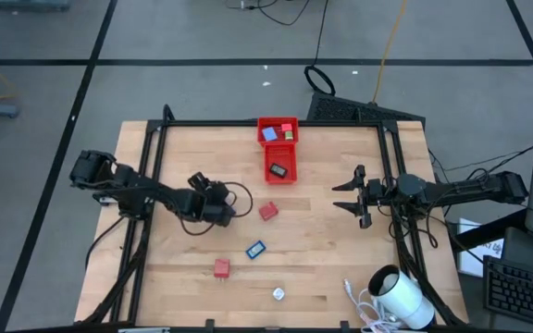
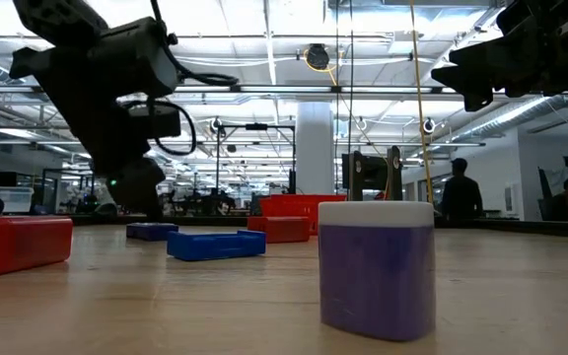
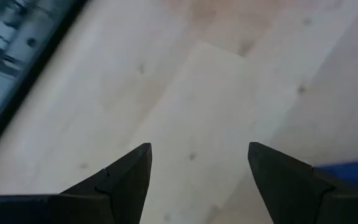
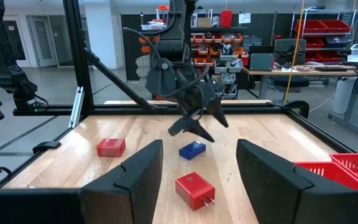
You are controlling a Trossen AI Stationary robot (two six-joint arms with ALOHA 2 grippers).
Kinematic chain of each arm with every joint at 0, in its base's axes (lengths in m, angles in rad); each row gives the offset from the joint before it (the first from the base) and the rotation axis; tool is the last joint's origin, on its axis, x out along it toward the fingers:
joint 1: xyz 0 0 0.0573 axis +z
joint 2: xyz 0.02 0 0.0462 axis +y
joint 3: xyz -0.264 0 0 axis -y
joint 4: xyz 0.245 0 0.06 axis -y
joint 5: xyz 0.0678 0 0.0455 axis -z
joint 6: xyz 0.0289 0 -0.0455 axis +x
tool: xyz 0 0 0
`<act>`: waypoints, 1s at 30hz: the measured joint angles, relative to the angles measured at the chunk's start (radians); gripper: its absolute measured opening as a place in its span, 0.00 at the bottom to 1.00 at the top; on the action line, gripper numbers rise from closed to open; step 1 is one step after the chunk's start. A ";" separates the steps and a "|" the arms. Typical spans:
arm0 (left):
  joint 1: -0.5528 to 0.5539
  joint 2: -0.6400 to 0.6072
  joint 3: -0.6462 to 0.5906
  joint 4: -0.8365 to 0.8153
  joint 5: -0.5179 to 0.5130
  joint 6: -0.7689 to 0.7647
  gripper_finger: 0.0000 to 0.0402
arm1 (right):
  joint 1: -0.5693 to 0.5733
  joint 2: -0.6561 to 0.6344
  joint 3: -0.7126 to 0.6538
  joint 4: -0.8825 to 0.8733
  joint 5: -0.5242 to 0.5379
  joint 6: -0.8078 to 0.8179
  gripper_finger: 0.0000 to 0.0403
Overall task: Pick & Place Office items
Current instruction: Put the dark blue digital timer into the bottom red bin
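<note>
Loose on the table lie a red piece (image 1: 267, 212), a blue piece (image 1: 255, 249), a second red piece (image 1: 221, 268) and a whitish piece (image 1: 278, 294). In the right wrist view the red piece (image 4: 194, 190) lies nearest and the blue piece (image 4: 192, 149) lies behind it. My left gripper (image 1: 218, 211) is open and hovers above bare wood just left of the red piece, its fingers pointing down; its own view shows the gripper (image 3: 197, 177) over bare wood, with the blue piece's edge (image 3: 353, 171) beside it. My right gripper (image 1: 345, 196) is open and level, raised over the table's right half.
The red tray (image 1: 265, 153) at the far edge holds blue, green and red pieces in its far compartment and a black piece (image 1: 278, 170) in the near one. A white cylinder with cable (image 1: 401, 296) lies at the near right corner. Black frame rails run along both sides.
</note>
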 joint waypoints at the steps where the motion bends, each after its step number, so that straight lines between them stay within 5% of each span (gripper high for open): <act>1: 0.006 0.000 -0.001 0.001 0.026 0.008 0.67 | 0.000 0.000 0.000 0.000 0.000 0.000 0.49; 15: 0.010 -0.003 -0.002 0.003 0.341 0.005 0.67 | 0.000 0.000 0.000 0.000 0.000 0.000 0.49; 30: -0.021 -0.004 0.000 -0.093 0.483 -0.149 0.67 | 0.000 0.000 0.000 0.000 0.000 0.000 0.49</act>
